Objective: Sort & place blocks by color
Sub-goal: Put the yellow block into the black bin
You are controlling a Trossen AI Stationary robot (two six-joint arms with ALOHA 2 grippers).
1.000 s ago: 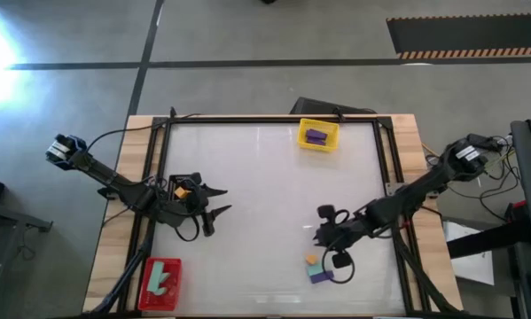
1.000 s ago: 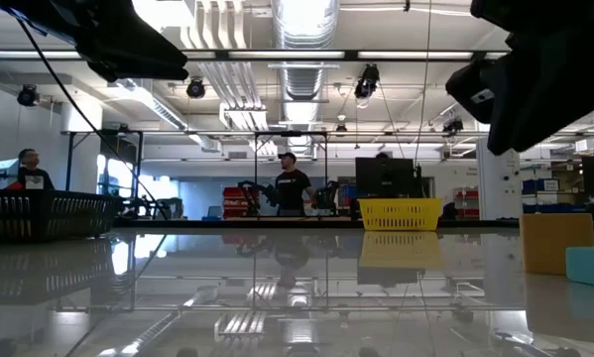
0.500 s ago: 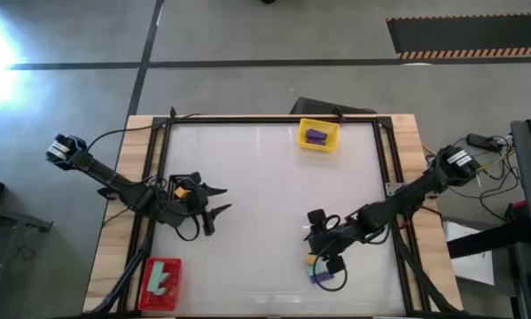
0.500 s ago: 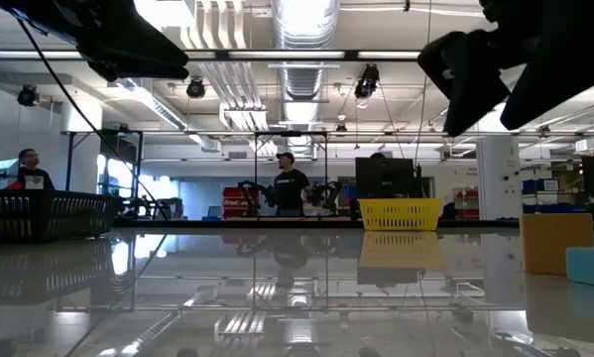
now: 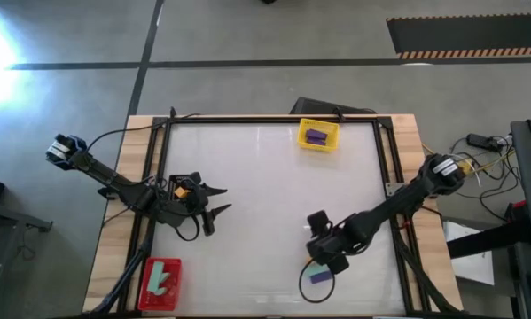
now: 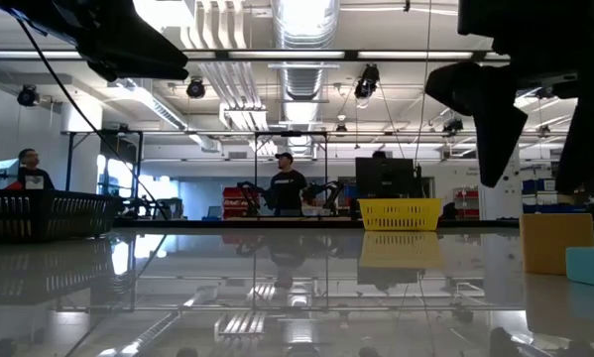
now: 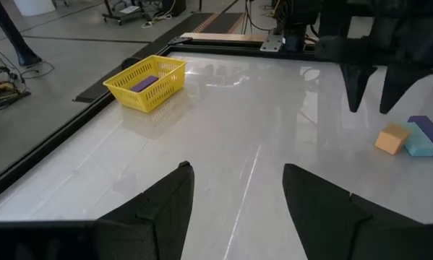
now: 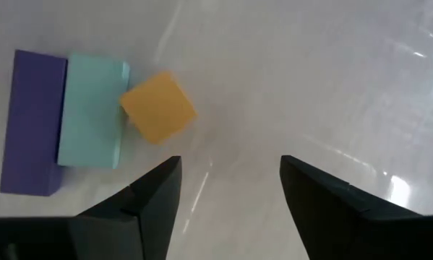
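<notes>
Your right hand hangs open above three blocks left on the table: an orange cube, a teal bar and a purple bar, packed touching. Your left hand waits open at the left.

Two dark, slender jointed arms, black cables trailing; each gripper, left gripper and right gripper, ends in tapered black fingers.
</notes>
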